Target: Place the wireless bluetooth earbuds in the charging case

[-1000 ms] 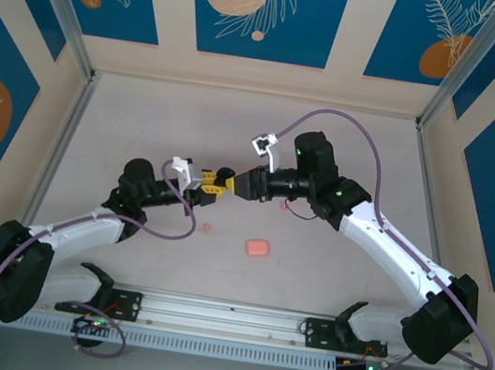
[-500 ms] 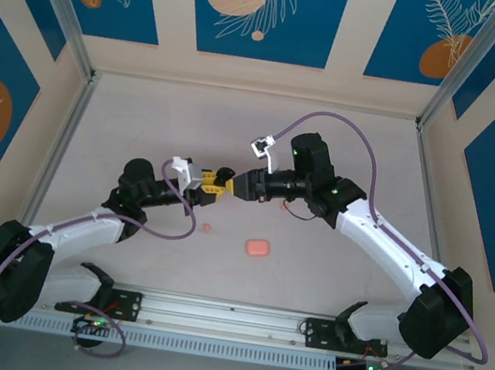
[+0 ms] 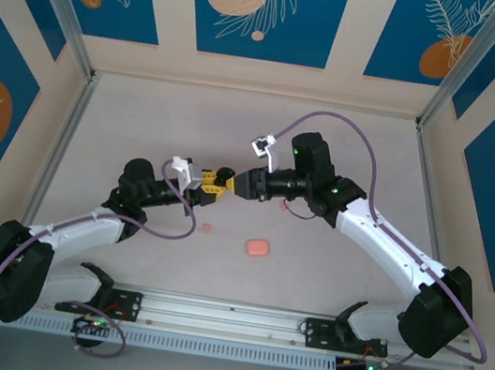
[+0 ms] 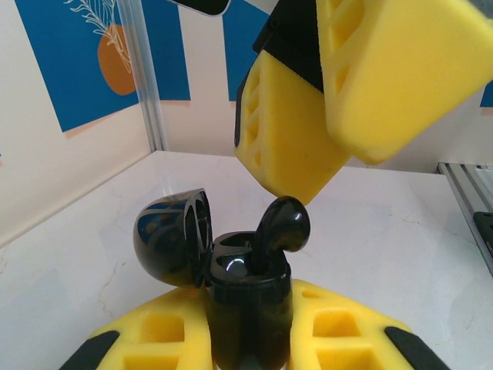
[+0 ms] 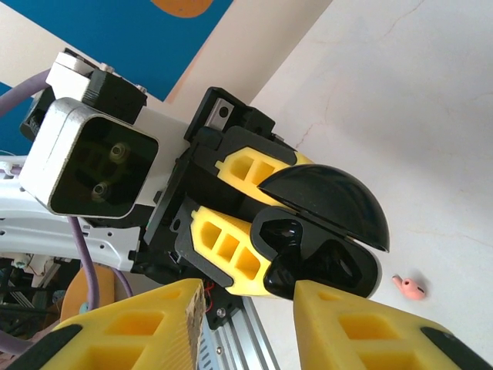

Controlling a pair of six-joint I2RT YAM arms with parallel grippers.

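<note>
1. Two robot arms meet above the middle of a pale table (image 3: 143,130), with their pincers tip to tip.
2. The left gripper (image 3: 209,191) is closed on a black case (image 4: 246,304). Its yellow fingers (image 4: 154,339) clamp the lower body from both sides and hold the case upright, off the table.
3. The hinged lid (image 4: 173,231) of the black case is swung open to the left in the left wrist view.
4. A black earbud (image 4: 281,225) stands in the right-hand well of that case. Its stem is down inside and its rounded head sticks up above the rim, so it is not fully seated. Whether the other well holds anything cannot be told.
5. The right gripper (image 3: 234,186) comes in from the opposite side with its yellow fingers (image 4: 289,142) spread apart, and nothing is pinched between them. The tip of the lower finger sits right at the head of the black earbud, touching it or just above it – the pictures do not settle which.
6. A small pink case (image 3: 258,247) lies closed on the table, nearer the arm bases than the grippers and apart from both.
7. A tiny pink earbud (image 3: 206,228) lies alone on the table to the left of the pink case, below the left gripper in the overhead view.
</note>
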